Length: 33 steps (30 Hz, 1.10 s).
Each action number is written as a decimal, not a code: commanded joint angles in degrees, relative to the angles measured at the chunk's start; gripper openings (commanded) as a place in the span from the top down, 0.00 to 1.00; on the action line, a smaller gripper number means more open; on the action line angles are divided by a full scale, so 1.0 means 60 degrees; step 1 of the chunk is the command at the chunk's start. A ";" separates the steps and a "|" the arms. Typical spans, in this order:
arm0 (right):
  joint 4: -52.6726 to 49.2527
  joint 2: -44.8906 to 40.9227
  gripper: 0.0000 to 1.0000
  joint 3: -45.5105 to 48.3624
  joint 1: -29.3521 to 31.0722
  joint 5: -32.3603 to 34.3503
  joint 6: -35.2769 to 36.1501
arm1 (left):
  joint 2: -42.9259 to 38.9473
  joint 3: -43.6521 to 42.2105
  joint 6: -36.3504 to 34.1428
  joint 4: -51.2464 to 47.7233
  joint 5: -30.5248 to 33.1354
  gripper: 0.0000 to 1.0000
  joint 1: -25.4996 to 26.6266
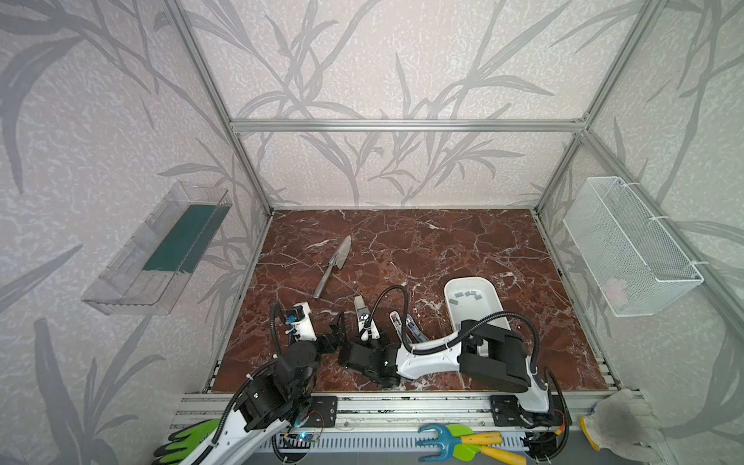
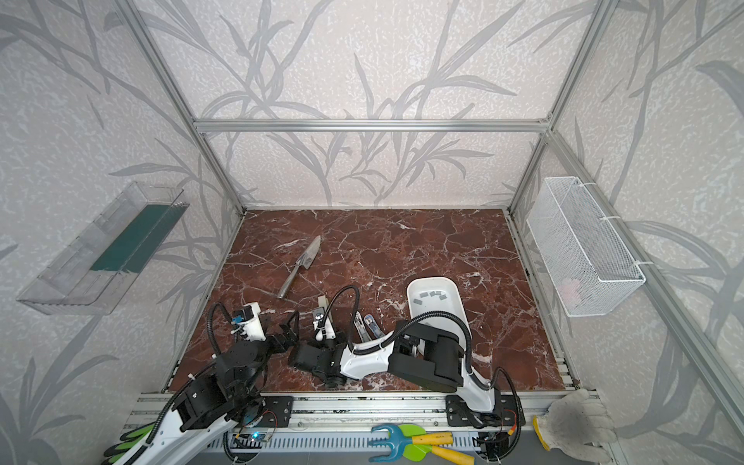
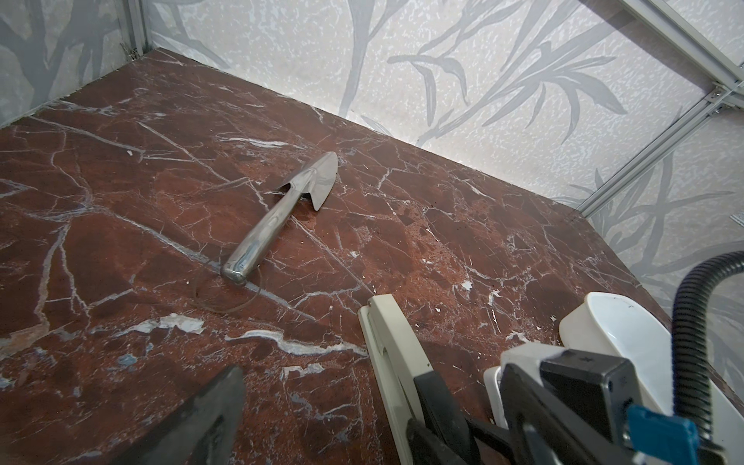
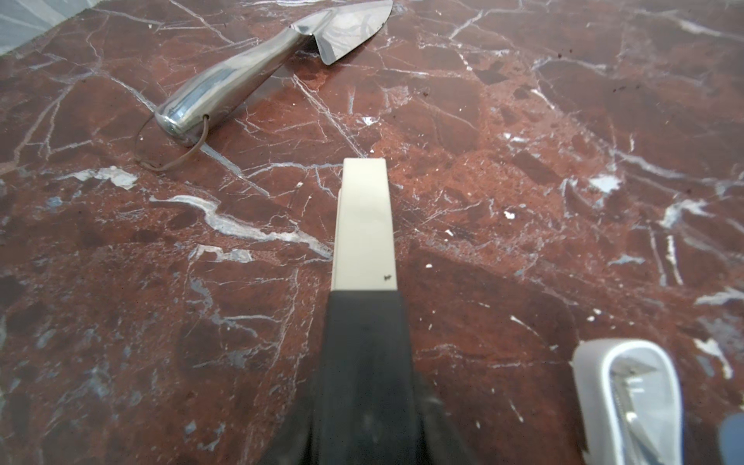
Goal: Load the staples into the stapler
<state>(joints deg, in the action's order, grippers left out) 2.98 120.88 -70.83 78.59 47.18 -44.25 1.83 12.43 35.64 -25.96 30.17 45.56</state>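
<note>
The staples (image 1: 469, 295) are seen lying loose in the white tray (image 1: 467, 279), well apart from the cream stapler (image 4: 364, 225), which lies flat on the desk (image 1: 443, 241). The right hand (image 4: 364, 306) is reached across the middle and set over the stapler's rear end. One dark finger (image 4: 362, 362) is set at each side of it, but whether the stapler is actually clamped cannot be told. The left hand (image 1: 336, 327) is held fully apart and empty, just beside the right one. A second stapler (image 4: 628, 398) (already hinged open, it seems) lies near.

Trouble is to be expected if the cream stapler is pressed or lifted off-centre. It could be skidded across the smooth desk or pivoted into the second stapler. The two hands, being so near, could also be knocked together.
</note>
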 commanded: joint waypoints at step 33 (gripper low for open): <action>0.1462 -0.8346 0.47 0.6824 -0.0590 -0.2064 0.3192 | 0.5480 0.1332 0.0448 0.2817 -0.1689 0.01 -0.0065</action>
<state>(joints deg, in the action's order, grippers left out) 7.70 70.81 -31.42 75.02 41.08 -26.89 34.52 19.66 40.58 -12.01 22.13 45.52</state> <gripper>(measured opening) 0.536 0.991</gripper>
